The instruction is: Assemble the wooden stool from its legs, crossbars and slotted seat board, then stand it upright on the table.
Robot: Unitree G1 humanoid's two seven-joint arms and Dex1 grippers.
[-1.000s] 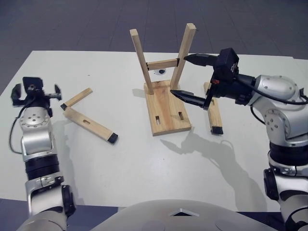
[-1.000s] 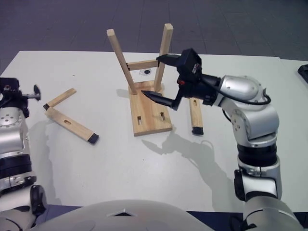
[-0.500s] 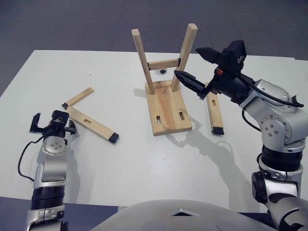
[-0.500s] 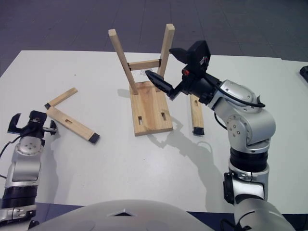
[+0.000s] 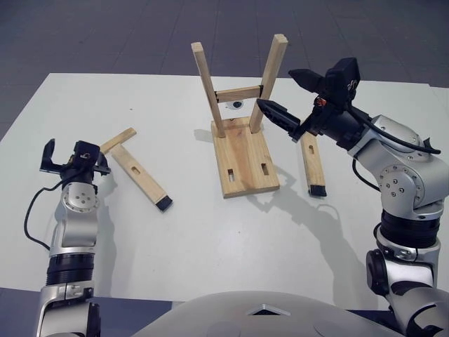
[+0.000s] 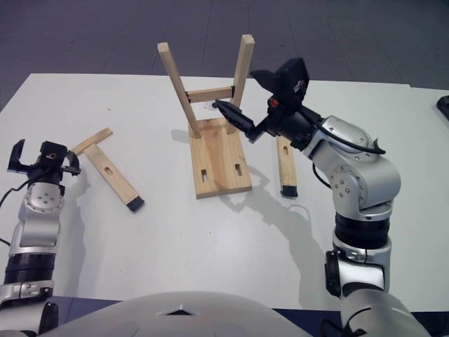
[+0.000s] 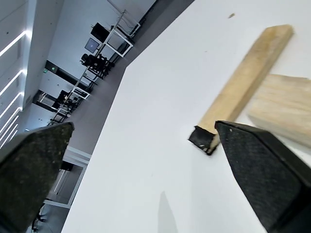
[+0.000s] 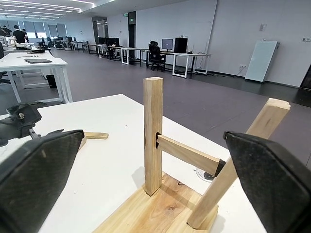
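The slotted seat board (image 5: 243,156) lies flat on the white table. Two legs (image 5: 208,88) (image 5: 269,81) stand up from its far end, joined by a crossbar (image 5: 238,93). My right gripper (image 5: 276,88) hovers open just right of that frame, its fingers pointing at the right-hand leg without touching it. A loose leg (image 5: 311,163) with a black foot lies right of the board. At the left lie another slotted leg (image 5: 138,175) and a short wooden piece (image 5: 118,140). My left gripper (image 5: 74,156) is open beside that piece's black end (image 7: 203,140), holding nothing.
A round cable grommet (image 5: 236,104) sits in the table behind the upright frame. Bare tabletop (image 5: 224,239) stretches between the parts and the near edge. The table's left edge runs close to the left gripper.
My right gripper shifted a little beside the upright legs. The left gripper swung toward me, then back to the short piece. The left slotted leg turned.
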